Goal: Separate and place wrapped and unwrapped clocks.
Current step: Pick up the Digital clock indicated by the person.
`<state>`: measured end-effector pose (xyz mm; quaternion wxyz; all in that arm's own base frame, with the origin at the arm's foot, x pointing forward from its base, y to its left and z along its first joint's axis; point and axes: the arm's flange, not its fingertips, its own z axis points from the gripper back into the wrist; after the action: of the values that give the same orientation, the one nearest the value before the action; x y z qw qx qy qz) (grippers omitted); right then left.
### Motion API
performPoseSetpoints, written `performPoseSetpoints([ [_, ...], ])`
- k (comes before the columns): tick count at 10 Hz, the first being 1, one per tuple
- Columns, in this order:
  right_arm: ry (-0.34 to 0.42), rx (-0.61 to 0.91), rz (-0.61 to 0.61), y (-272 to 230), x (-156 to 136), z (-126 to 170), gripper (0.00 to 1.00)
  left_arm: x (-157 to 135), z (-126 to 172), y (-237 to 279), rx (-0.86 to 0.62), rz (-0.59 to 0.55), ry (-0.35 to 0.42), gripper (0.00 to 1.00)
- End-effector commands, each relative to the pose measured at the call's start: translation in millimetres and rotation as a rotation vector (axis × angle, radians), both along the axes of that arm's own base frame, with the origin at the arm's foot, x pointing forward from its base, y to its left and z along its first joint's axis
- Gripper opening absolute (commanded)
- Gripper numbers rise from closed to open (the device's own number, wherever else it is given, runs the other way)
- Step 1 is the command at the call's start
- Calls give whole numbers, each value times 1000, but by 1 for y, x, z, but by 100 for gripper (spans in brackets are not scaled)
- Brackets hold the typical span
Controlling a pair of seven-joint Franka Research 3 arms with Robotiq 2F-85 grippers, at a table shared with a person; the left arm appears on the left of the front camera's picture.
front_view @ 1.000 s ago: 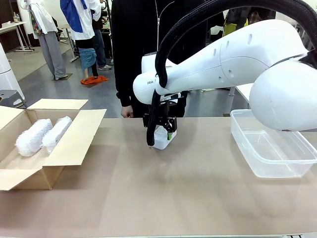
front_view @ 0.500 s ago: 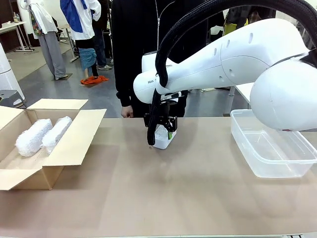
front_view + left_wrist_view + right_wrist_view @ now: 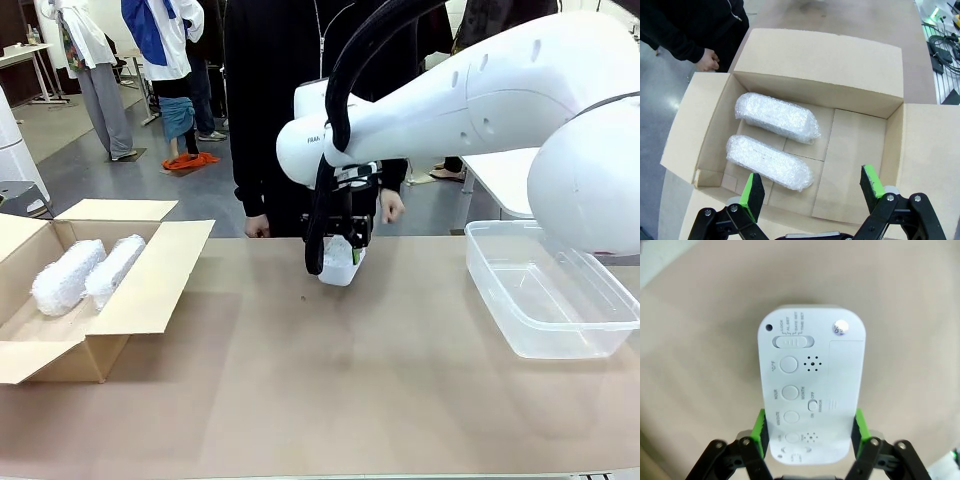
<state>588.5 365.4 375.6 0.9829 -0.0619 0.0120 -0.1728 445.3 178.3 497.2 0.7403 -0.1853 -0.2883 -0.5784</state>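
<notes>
Holding the bare white clock (image 3: 810, 390) above the counter (image 3: 330, 380), the right pincer (image 3: 809, 432) squeezes its sides; the left pincer (image 3: 812, 187) gapes wide.

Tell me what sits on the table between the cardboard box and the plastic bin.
In the front view, nothing rests on that stretch of table. Between the box and bin, the right gripper holds the bare clock just above it.

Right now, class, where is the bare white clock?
In the front view, the bare white clock hangs between the right gripper's pads above the table's far middle, between cardboard box and clear tub.
</notes>
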Motion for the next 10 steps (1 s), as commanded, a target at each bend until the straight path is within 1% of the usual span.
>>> performPoseSetpoints([
  [1, 8, 1, 123, -8, 0, 22, 58, -1, 1, 1, -11, -4, -6, 100],
  [2, 15, 14, 194, -10, 0, 33, 38, -1, 1, 1, -11, -4, -6, 100],
  [3, 14, 28, 255, -10, 0, 46, 58, -1, 1, 1, -11, -4, -6, 100],
  [4, 10, 35, 318, -9, 0, 61, 18, -1, 1, 1, -11, -4, -6, 100],
  [5, 3, 22, 353, -5, 0, 73, 38, -1, 1, 1, -11, -4, -6, 100],
  [6, 3, 14, 384, -1, 1, 86, 0, -1, 1, 1, -11, -4, -6, 100],
  [7, 6, 6, 398, 1, 1, 96, 18, -1, 1, 1, -11, -4, -6, 100],
  [8, -3, 2, 406, 4, 3, 107, 0, -1, 1, 1, -11, -4, -6, 100],
  [10, -20, -9, 419, 9, 6, 119, 0, -1, 1, 1, -11, -4, -6, 100],
])
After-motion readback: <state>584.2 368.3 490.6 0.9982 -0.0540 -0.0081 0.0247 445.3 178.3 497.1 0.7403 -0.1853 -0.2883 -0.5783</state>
